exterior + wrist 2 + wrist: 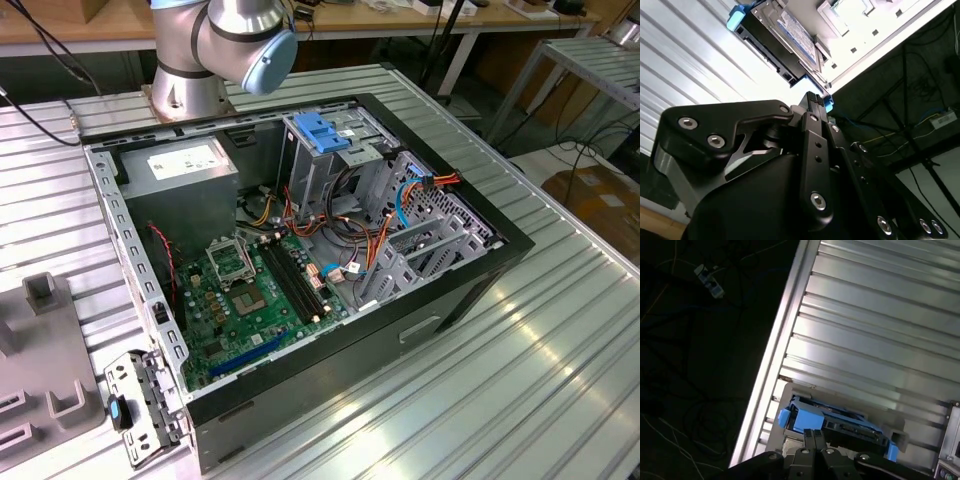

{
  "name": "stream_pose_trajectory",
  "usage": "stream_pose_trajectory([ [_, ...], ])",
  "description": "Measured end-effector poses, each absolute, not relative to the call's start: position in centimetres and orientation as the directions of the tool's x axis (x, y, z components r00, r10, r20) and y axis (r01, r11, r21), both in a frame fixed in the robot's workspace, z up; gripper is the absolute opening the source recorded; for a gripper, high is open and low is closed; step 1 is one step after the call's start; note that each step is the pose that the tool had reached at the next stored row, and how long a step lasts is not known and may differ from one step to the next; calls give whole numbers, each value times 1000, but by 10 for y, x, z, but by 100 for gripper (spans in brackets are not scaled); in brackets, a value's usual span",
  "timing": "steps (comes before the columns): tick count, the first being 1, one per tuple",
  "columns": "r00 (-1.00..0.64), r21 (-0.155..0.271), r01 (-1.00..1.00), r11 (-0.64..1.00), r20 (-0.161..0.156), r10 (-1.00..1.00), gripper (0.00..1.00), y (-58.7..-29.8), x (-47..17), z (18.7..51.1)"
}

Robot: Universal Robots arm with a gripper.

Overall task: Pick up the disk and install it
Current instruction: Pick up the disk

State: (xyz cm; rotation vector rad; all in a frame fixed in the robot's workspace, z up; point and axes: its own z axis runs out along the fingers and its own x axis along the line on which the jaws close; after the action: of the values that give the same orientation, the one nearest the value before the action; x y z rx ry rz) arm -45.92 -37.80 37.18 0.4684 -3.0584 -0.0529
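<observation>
The disk [840, 424] is a flat metal drive with blue side rails, sitting in a grey holder [790, 390] at the edge of the ribbed table. In the second wrist view the disk [790, 37] shows its white label and a blue rail end. My gripper [814, 434] hangs just short of the disk's near edge, its two black fingers pressed together with nothing between them. In the second wrist view the gripper [813, 98] tips sit beside the disk's lower blue rail end, close to it; contact cannot be told.
In the exterior view an open computer case [480, 290] lies on the ribbed metal table [540, 370], with a motherboard [250, 290], a grey power-supply box [185, 165] and a metal cage with a blue top [325, 135]. The arm's base [215, 50] stands behind it. A grey fixture [50, 370] lies at the exterior view's left.
</observation>
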Motion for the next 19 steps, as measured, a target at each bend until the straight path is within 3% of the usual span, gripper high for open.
stream_pose_trajectory([
  [19, -849, 41, -525, 850, 41, -526, 11, -378, -459, 372],
])
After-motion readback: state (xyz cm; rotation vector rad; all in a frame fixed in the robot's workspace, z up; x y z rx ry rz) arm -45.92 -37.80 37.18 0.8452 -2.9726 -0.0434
